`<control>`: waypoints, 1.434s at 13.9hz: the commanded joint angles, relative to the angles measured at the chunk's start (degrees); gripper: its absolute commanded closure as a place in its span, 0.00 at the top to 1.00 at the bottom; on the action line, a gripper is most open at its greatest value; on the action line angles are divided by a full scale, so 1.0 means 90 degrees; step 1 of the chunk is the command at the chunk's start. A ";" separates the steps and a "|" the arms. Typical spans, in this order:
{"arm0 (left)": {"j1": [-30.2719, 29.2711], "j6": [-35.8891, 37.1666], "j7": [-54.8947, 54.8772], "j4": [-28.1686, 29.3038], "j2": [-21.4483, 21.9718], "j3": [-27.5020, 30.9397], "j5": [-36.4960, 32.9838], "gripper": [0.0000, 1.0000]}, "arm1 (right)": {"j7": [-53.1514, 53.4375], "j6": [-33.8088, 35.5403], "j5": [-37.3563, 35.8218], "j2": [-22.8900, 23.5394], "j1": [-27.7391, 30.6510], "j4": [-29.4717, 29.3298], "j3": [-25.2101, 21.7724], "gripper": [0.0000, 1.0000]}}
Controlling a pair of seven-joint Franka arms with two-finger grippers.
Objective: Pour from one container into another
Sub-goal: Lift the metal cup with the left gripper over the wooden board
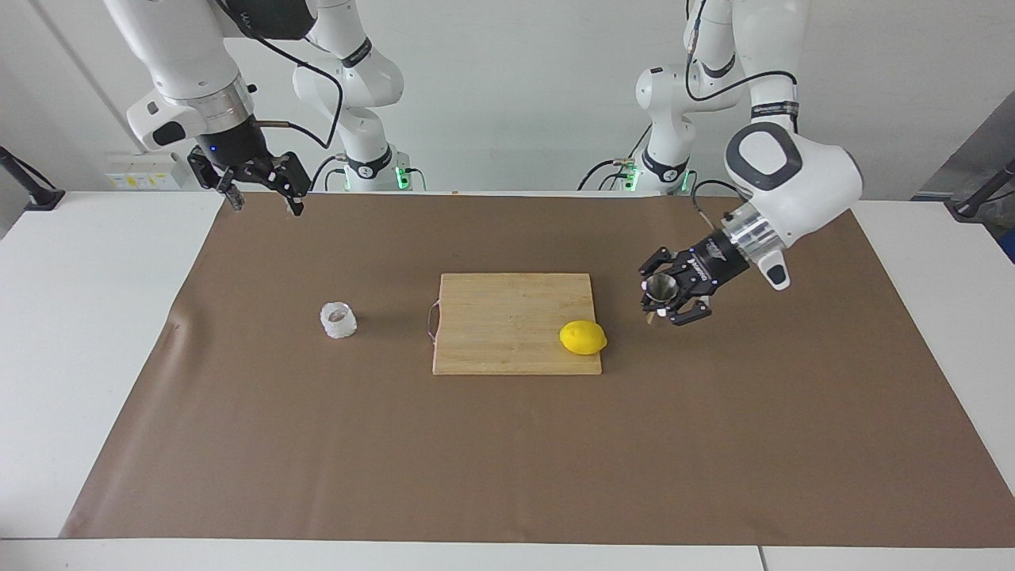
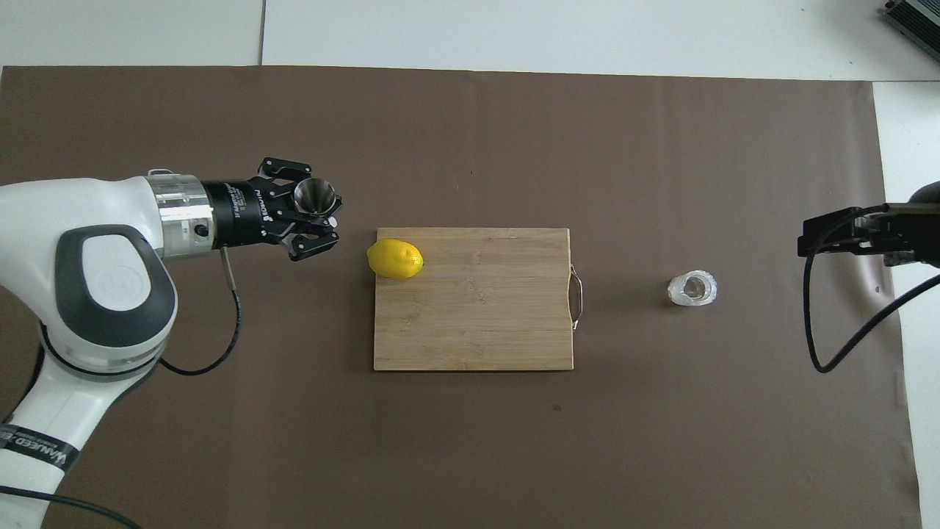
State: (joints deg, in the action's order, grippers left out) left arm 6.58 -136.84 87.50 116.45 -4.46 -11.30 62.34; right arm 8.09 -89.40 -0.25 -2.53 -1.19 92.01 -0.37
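Left end effector (image 1: 670, 300) (image 2: 312, 218): clamped on the jigger (image 1: 658, 290) (image 2: 314, 196), held upright, mouth up, in the air above the brown mat (image 1: 507, 460) (image 2: 470, 455), just beside the board (image 1: 515, 321) (image 2: 485, 308) corner where the lemon (image 1: 583, 338) (image 2: 395, 258) lies. Cup (image 1: 338, 320) (image 2: 692, 289): stands on the mat past the board's handle end, well apart from this end effector. Right end effector (image 1: 262, 190): fingers spread, empty, waiting raised over the surface at its own arm's end, well apart from the cup
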 commanded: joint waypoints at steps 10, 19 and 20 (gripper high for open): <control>0.3310 -0.5313 0.0415 0.0479 -0.0325 0.0054 0.3893 0.00 | -0.0127 0.0070 0.0194 -0.0061 0.0064 0.0051 0.0002 1.00; 0.3614 -0.5665 0.0415 -0.0116 -0.1281 -0.0053 0.3543 0.00 | -0.0127 0.0070 0.0194 -0.0061 0.0064 0.0051 0.0002 1.00; 0.3614 -0.5665 0.0415 -0.0145 -0.1291 -0.0053 0.3543 0.00 | -0.0127 0.0070 0.0194 -0.0061 0.0064 0.0051 0.0002 1.00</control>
State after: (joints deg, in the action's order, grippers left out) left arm 38.57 -186.07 91.03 117.34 -14.34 -11.79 95.03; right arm 8.09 -89.40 -0.25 -2.53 -1.19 92.01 -0.37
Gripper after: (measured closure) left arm 0.921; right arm 0.000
